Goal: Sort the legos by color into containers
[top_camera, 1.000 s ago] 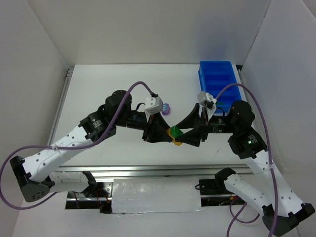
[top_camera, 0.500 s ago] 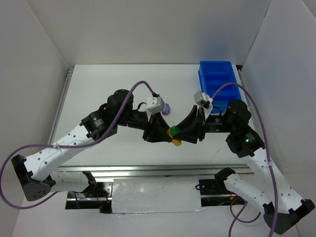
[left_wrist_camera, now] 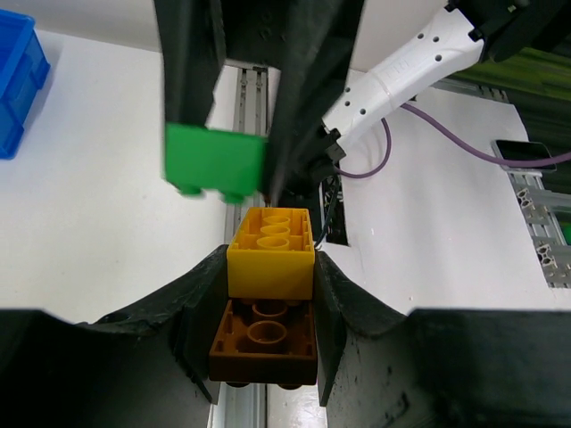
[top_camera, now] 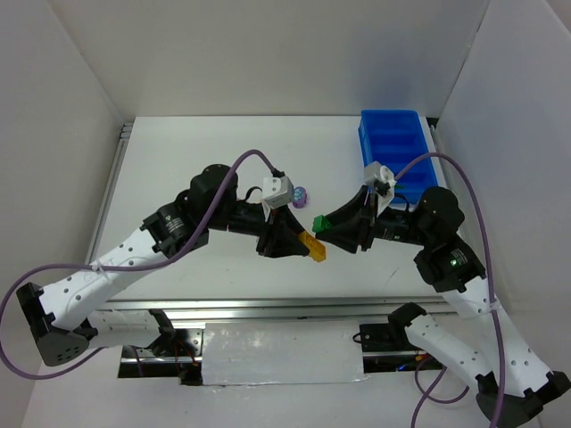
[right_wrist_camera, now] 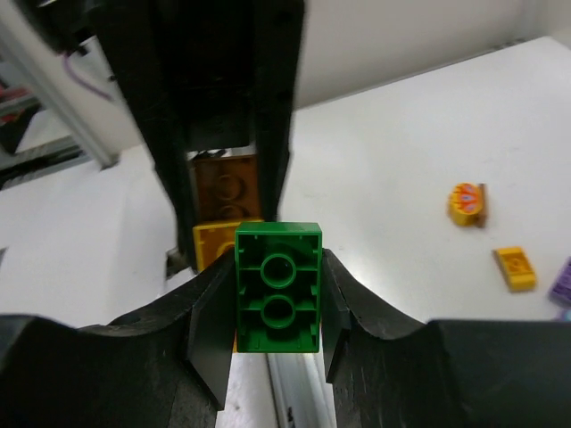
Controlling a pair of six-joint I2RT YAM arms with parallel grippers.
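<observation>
Lego (right_wrist_camera: pixel 277 289), green, sits clamped inside right tool (top_camera: pixel 320 223).

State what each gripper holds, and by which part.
Left gripper: the joined yellow brick and brown brick, pinched by their opposite sides. Right gripper: the green brick, also pinched by its opposite sides.

I'm seeing one plain green brick (right_wrist_camera: pixel 277 290), two yellow bricks (left_wrist_camera: pixel 270 252) and one brown brick (left_wrist_camera: pixel 264 341), each a single solid colour with no print. The tray (top_camera: pixel 393 143) is bright blue, the table (top_camera: pixel 196 143) white, the cables (top_camera: pixel 257 151) purple. A purple piece (top_camera: pixel 301 195) and a yellow-orange round piece (right_wrist_camera: pixel 466 203), with a small darker pattern on its face, are also showing
</observation>
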